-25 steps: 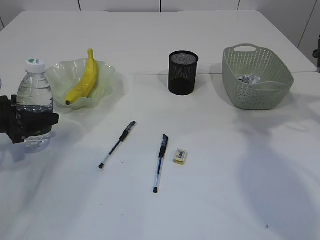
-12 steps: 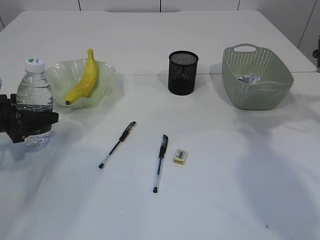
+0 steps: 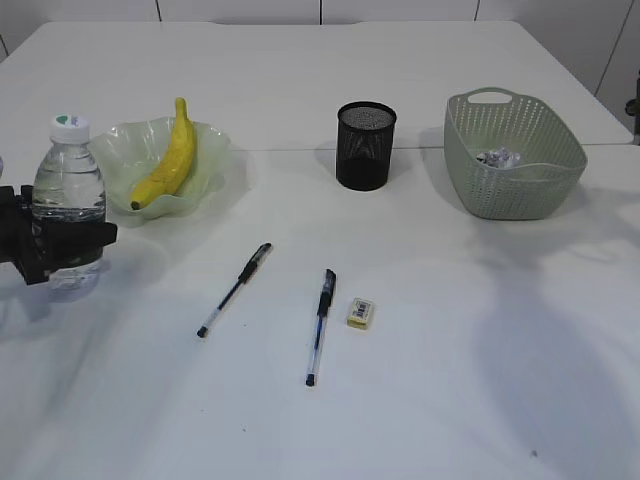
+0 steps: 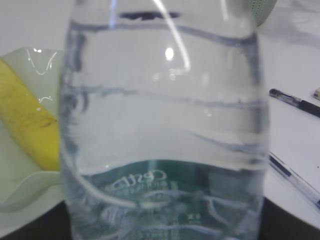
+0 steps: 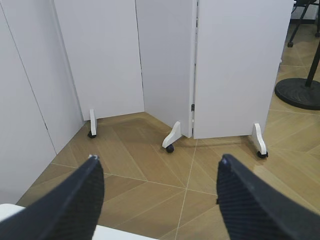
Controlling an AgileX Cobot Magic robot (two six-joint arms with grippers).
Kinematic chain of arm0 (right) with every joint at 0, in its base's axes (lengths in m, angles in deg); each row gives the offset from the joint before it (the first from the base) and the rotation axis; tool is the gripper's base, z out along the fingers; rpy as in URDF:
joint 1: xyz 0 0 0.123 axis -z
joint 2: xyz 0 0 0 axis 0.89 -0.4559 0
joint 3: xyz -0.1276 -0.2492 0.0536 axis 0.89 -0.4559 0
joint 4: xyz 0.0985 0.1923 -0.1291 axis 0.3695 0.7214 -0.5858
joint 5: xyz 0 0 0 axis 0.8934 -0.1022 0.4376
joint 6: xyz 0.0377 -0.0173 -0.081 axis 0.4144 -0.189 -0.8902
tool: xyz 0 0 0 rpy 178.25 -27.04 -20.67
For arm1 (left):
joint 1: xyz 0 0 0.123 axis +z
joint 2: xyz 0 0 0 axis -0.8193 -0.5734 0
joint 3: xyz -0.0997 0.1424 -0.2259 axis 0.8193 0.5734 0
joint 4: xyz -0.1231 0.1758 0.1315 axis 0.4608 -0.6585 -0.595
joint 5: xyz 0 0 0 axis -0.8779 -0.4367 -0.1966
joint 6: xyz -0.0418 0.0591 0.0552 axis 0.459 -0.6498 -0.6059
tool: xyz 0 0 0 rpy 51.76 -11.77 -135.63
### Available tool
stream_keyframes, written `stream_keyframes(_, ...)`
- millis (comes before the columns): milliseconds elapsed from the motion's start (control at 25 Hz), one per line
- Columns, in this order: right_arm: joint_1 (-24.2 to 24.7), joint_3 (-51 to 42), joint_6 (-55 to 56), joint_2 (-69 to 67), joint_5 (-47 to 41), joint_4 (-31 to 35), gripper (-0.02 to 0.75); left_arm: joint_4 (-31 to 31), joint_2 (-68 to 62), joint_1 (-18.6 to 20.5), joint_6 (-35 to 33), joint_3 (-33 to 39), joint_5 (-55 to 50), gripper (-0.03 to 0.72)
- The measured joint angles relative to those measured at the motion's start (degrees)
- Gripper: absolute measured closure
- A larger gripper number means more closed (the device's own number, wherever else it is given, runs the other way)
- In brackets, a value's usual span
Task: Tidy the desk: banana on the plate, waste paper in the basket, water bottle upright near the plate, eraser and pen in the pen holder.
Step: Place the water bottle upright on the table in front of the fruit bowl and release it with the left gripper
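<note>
Left gripper (image 3: 60, 250) clamped around the upright water bottle (image 3: 68, 205), just beside the plate (image 3: 215, 150).

The bottle looks nearly full, so probably heavy; its thin clear wall is smooth, likely slippery and yielding, and a hold low on the body where the jaws sit suits it. The right gripper (image 5: 157, 192) stands open and empty, off the table (image 3: 420, 400).

We see the banana (image 3: 172, 156) on the plate (image 3: 214, 150), the water bottle (image 3: 68, 190) upright just left of it, the pen holder (image 3: 365, 145) mid-table, the basket (image 3: 514, 155) right; two pens (image 3: 235, 289) and the eraser (image 3: 361, 312) lie in front
</note>
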Motion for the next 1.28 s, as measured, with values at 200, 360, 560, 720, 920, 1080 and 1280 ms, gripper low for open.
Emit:
stream_keyframes(200, 0.00, 0.00, 0.00, 0.00, 0.00, 0.00, 0.210, 0.00, 0.00, 0.00, -3.26, -0.16, 0.00, 0.309)
stream_keyframes(360, 0.00, 0.00, 0.00, 0.00, 0.00, 0.00, 0.210, 0.00, 0.00, 0.00, -6.82, -0.16, 0.00, 0.309)
stream_keyframes(560, 0.00, 0.00, 0.00, 0.00, 0.00, 0.00, 0.210, 0.00, 0.00, 0.00, -9.69, -0.16, 0.00, 0.309)
stream_keyframes(720, 0.00, 0.00, 0.00, 0.00, 0.00, 0.00, 0.210, 0.00, 0.00, 0.00, -9.92, -0.16, 0.00, 0.309)
stream_keyframes(920, 0.00, 0.00, 0.00, 0.00, 0.00, 0.00, 0.210, 0.00, 0.00, -0.22, -9.63, -0.16, 0.00, 0.309)
stream_keyframes(1080, 0.00, 0.00, 0.00, 0.00, 0.00, 0.00, 0.210, 0.11, 0.00, -2.31, -7.07, -0.16, 0.00, 0.309)
stream_keyframes(1280, 0.00, 0.00, 0.00, 0.00, 0.00, 0.00, 0.210, 0.11, 0.00, -5.62, -5.51, -0.16, -0.12, 0.309)
